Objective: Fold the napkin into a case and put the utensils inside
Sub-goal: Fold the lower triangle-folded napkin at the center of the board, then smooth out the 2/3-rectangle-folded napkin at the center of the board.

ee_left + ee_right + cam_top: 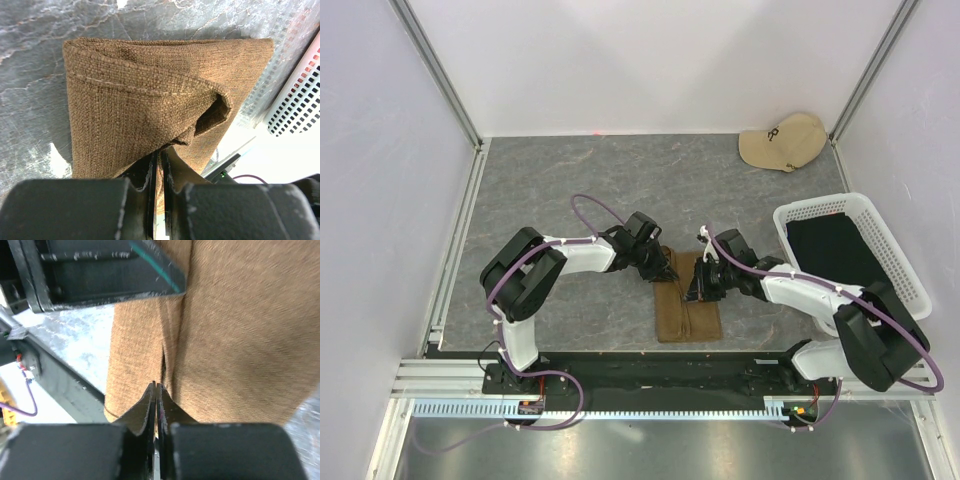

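The olive-brown napkin [688, 318] lies folded into a narrow flat case near the table's front middle. My left gripper [667, 274] is at its far left corner, shut on the upper layer of cloth [130, 100]. It lifts that layer so a pocket mouth gapes open; the left gripper also shows in its own wrist view [159, 156]. My right gripper [696, 290] is over the case's right side, shut at a fold edge of the napkin [235, 340], which runs into its closed tips [156, 387]. No utensils are in view.
A white mesh basket [912, 262] holding black fabric [835, 250] stands at the right, also seen in the left wrist view [295, 105]. A beige cap [782, 140] lies at the back right. The arm bases' rail runs just in front of the napkin.
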`<state>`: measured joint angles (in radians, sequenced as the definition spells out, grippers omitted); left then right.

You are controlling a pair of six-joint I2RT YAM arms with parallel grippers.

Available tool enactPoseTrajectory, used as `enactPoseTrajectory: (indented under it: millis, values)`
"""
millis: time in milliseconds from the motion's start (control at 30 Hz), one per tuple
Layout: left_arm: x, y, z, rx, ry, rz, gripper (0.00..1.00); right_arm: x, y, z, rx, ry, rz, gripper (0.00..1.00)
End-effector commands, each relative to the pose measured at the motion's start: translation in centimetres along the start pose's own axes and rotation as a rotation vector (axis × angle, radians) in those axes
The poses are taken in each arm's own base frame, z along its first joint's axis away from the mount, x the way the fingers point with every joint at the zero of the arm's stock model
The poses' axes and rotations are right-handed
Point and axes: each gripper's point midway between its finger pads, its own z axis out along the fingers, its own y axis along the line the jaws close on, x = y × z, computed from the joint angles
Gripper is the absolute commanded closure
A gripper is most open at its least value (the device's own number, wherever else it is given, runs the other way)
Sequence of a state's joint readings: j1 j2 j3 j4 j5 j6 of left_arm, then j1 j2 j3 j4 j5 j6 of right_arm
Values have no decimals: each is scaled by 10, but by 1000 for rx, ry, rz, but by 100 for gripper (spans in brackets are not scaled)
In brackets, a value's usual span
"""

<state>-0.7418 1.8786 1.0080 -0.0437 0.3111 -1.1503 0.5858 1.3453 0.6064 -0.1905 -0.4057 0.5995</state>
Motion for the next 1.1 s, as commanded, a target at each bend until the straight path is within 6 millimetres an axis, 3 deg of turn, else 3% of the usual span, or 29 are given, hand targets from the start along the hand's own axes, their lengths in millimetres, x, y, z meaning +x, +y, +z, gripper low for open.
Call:
enactPoseTrajectory:
  millis: [0,267,367,500,533,567,600,700,767,833,900,967,1000,1067]
  values:
    - [-10,-13,3,30,-39,5,98,5,21,5,-125,12,3,98]
    - [-9,-14,5,34,-34,-2,98,9,16,12,-128,12,12,100]
    - [-9,-18,2,46,-32,-4,92,13,8,22,-113,32,18,100]
    - [-9,-39,-20,110,-52,46,68,19,-6,29,-69,44,19,100]
    - [-10,-42,-26,125,-59,73,51,16,-6,28,-69,36,17,100]
    - [-8,-42,-31,127,-61,86,45,14,-5,28,-62,33,12,100]
    - [-6,-51,-45,160,-67,109,41,12,-6,27,-54,27,8,100]
    - [3,-41,-62,148,-66,159,37,7,-7,24,-34,22,0,100]
    - [9,-34,-80,156,-90,189,38,2,-4,22,-33,16,-9,100]
    - [17,-22,-86,148,-83,219,51,-1,-3,21,-29,15,-13,100]
    - [25,-15,-85,147,-52,214,63,-9,1,19,-30,3,-22,100]
    - [31,0,-81,128,-35,199,69,-16,4,17,-22,-6,-31,100]
    - [32,-2,-79,151,-38,198,78,-19,6,16,-24,-8,-33,100]
    - [38,5,-74,155,-19,186,82,-26,13,14,-36,-12,-38,100]
